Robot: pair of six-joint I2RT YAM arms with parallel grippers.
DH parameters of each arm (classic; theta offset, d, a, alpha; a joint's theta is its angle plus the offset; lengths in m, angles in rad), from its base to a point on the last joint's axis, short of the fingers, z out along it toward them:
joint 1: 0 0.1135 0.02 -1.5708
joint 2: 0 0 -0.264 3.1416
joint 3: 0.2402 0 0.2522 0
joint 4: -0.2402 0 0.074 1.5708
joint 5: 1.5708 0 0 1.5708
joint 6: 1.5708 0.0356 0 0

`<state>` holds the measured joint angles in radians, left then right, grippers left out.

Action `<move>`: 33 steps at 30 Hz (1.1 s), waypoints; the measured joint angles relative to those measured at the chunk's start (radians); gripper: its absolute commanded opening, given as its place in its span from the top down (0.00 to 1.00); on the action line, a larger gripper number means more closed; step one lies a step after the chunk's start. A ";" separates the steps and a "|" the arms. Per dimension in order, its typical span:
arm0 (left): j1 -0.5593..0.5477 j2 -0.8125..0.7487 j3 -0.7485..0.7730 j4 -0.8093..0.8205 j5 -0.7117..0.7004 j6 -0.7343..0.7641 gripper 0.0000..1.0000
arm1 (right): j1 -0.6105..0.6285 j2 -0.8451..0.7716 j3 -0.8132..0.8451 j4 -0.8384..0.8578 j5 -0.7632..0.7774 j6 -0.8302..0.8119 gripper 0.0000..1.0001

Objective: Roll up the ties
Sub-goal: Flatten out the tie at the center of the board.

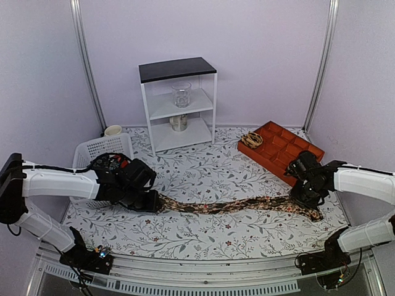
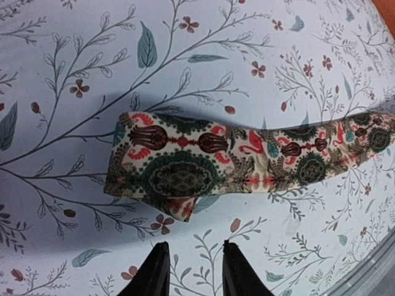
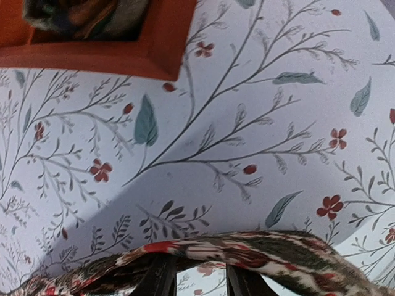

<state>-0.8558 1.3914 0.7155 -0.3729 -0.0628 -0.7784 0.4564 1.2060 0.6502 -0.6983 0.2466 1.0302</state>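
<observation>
- one tie (image 1: 234,205) lies stretched flat across the near half of the table (image 1: 203,172), running from 9 o'clock to 3 o'clock in the top view, with an arm at each end.
- the left gripper (image 2: 191,271) hangs over the 9 o'clock end with its fingers apart and holding nothing; the tie's folded end (image 2: 166,166) sits just past the fingertips, at their 12 o'clock.
- the right gripper (image 3: 202,280) is at the 3 o'clock end, just at 6 o'clock of the orange tray (image 1: 281,148). its fingers stand apart and the tie runs across their tips, hiding them; no clamp shows.
- judged step: starting the roll at the left end, where one fold is already laid over.
- to do it well, the left fingers should straddle the fold across its full width, pinch both layers, and turn it toward 3 o'clock along the tie's line.
- the right end wants light tension so the band stays straight.
- the fabric is soft and slippery-looking: a loose first turn would probably skew or spring open, so keep it tight and square.
</observation>
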 measured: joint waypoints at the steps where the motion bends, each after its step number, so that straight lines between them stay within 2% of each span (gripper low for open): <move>1: -0.003 -0.002 0.000 -0.005 0.000 0.000 0.71 | -0.013 0.010 -0.001 0.002 0.009 -0.001 0.71; 13: -0.008 0.040 -0.006 0.005 0.024 0.000 0.71 | -0.185 0.180 -0.003 0.160 0.047 -0.119 0.72; 18: -0.013 0.055 -0.006 0.017 0.032 0.000 0.67 | -0.202 0.215 -0.003 0.201 0.027 -0.130 0.72; 33: -0.014 0.149 -0.006 0.107 -0.036 -0.009 0.62 | -0.222 0.230 -0.001 0.237 0.029 -0.134 0.72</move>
<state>-0.8703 1.5402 0.7097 -0.2657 -0.0986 -0.7876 0.2340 1.4361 0.6495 -0.4618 0.2752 0.8967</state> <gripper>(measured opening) 0.375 0.280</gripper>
